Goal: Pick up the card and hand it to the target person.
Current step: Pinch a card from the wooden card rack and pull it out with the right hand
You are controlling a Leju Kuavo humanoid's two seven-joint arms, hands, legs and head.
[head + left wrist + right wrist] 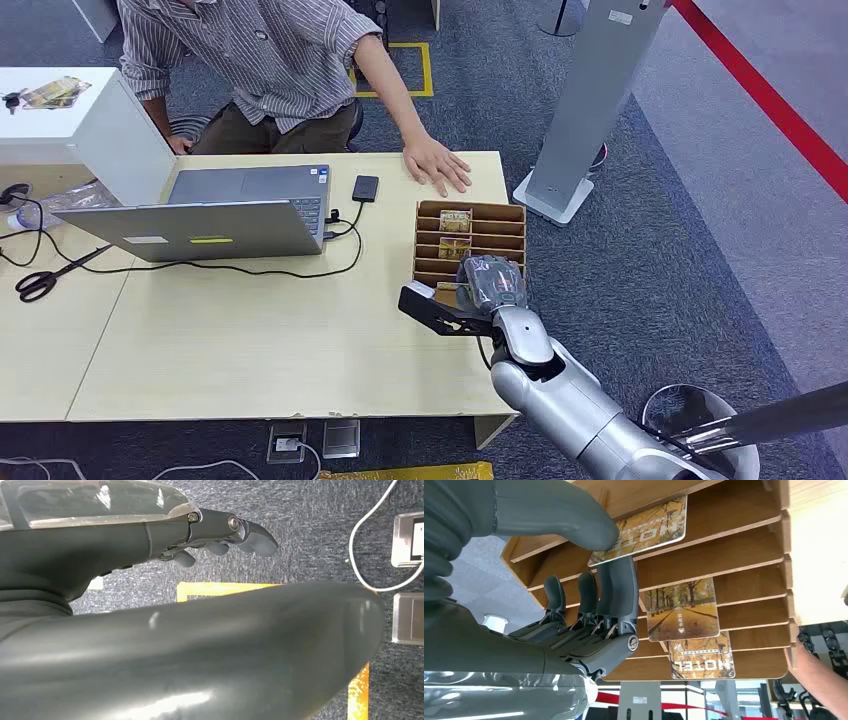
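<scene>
The right robot hand (589,595) is pinching the card (644,527) nearest the rack's (470,240) front; thin, stiff, slick, best held by its exposed edge.

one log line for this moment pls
right hand: pinches card in wooden rack | left hand: holds nothing | person's hand: on table

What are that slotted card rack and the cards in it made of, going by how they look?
The rack looks like thin wood or plywood: warm brown, matt, with pale cut edges on its dividers. The cards seem to be printed plastic or coated card, which I cannot tell apart; the card pinched by the right hand has a smooth face with a printed autumn-tree photo and hotel lettering.
</scene>
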